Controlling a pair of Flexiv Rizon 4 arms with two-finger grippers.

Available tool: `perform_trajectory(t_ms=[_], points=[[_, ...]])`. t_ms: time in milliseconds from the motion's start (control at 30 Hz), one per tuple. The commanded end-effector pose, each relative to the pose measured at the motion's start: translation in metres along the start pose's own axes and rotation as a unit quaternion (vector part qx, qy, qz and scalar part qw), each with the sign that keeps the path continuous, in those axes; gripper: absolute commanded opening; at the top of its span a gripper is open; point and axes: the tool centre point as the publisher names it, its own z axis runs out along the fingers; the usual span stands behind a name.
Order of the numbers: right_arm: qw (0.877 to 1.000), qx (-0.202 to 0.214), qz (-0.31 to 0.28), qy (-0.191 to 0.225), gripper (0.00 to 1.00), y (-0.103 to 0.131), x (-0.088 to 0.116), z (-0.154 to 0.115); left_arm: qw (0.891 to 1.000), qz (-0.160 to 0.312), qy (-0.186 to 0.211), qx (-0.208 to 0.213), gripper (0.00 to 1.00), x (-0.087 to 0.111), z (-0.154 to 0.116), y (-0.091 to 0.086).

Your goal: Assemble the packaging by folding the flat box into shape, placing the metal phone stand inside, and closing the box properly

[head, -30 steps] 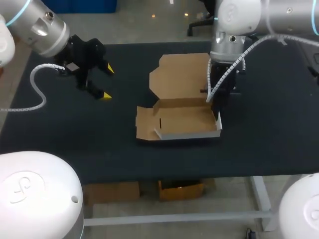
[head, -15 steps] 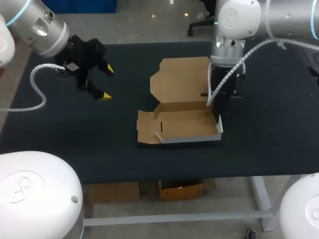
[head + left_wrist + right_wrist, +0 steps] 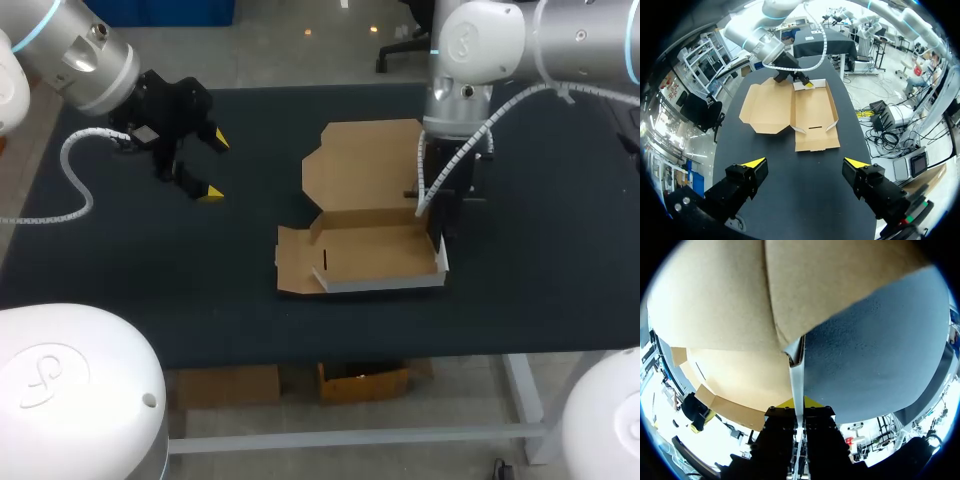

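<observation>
Where the box (image 3: 372, 243) lies: middle of table (image 3: 150, 270), tray open, lid (image 3: 365, 160) flat behind it.
Right gripper (image 3: 798, 407): fingers pinched tight on the box's upright right side wall (image 3: 441, 256).
Left gripper (image 3: 805, 162): spread wide, holding nothing, well apart from box.
</observation>
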Motion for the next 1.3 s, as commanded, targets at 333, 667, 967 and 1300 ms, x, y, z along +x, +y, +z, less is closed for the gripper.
perform_trajectory(t_ms=[333,667,967,1300], points=[[1.000,0.006,0.001,-0.003,0.00,0.002,0.000,0.000,1.000,0.000,0.000,-0.002,1.00,0.000,-0.001,0.000],[1.000,0.002,0.003,-0.005,0.00,0.000,0.002,-0.003,1.000,0.000,0.000,-0.002,1.00,0.000,-0.001,0.000],[1.000,0.000,0.001,-0.006,0.00,0.006,0.002,0.004,1.000,0.000,0.000,-0.002,1.00,0.000,-0.001,0.000],[1.000,-0.003,-0.005,-0.003,0.00,0.013,-0.002,0.013,1.000,0.000,0.000,-0.002,1.00,0.000,-0.001,0.000]])
